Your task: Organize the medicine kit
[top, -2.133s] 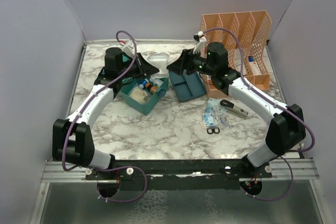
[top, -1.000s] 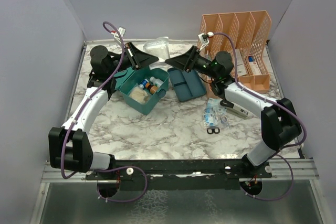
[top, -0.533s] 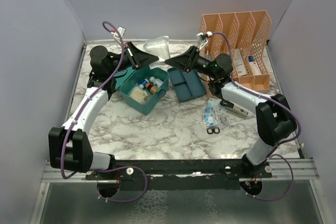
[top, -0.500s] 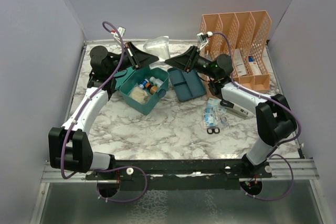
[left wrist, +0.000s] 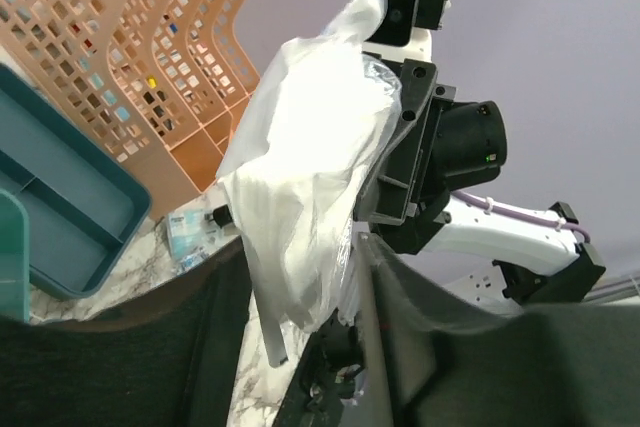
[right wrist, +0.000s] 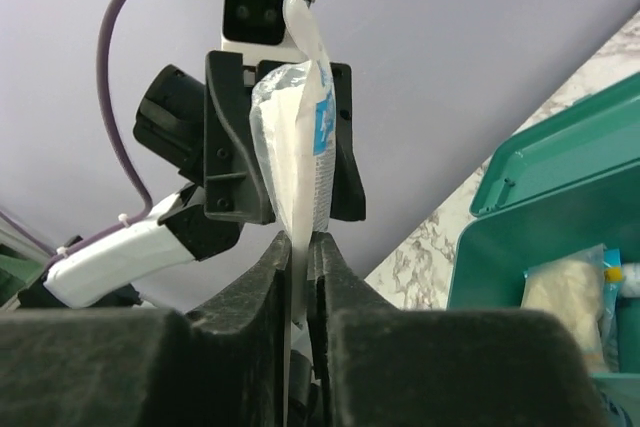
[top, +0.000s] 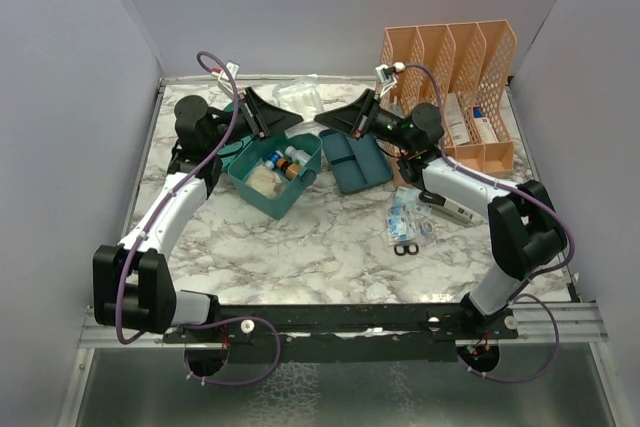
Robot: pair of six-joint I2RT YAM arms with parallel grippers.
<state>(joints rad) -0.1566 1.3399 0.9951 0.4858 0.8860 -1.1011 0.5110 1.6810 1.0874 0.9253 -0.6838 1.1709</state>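
Where the two arms meet at the far side of the marble table [top: 330, 247], we see a clear, crumpled plastic bag [top: 298, 95] held up off the surface between them. The right gripper [top: 322, 120] reaches in from the right. In its wrist view its fingers [right wrist: 260, 317] are pressed almost together, with a thin edge of the bag pinched between them. The left gripper [top: 292, 120] reaches in from the left. In its wrist view its fingers [left wrist: 180, 347] stand partly apart, and the bunched bag fills the gap and touches both, but they are opening, letting go of the bag. The grippers face each other tip to tip.

The kit [top: 262, 203], a teal box, sits open on the table just in front of the grippers, left of centre, with its lid tipped back towards the left arm. Inside we make out a pale pouch [top: 262, 179] and a few small bottles [top: 286, 160]. The matching tray [top: 352, 175] lies flat just beside the kit on its right; we cannot tell whether they touch.

A peach lattice organizer [top: 450, 57] stands upright at the far right. On the table in front of it lie blue and white packets [top: 408, 215] and a black and white handheld device [top: 447, 209].
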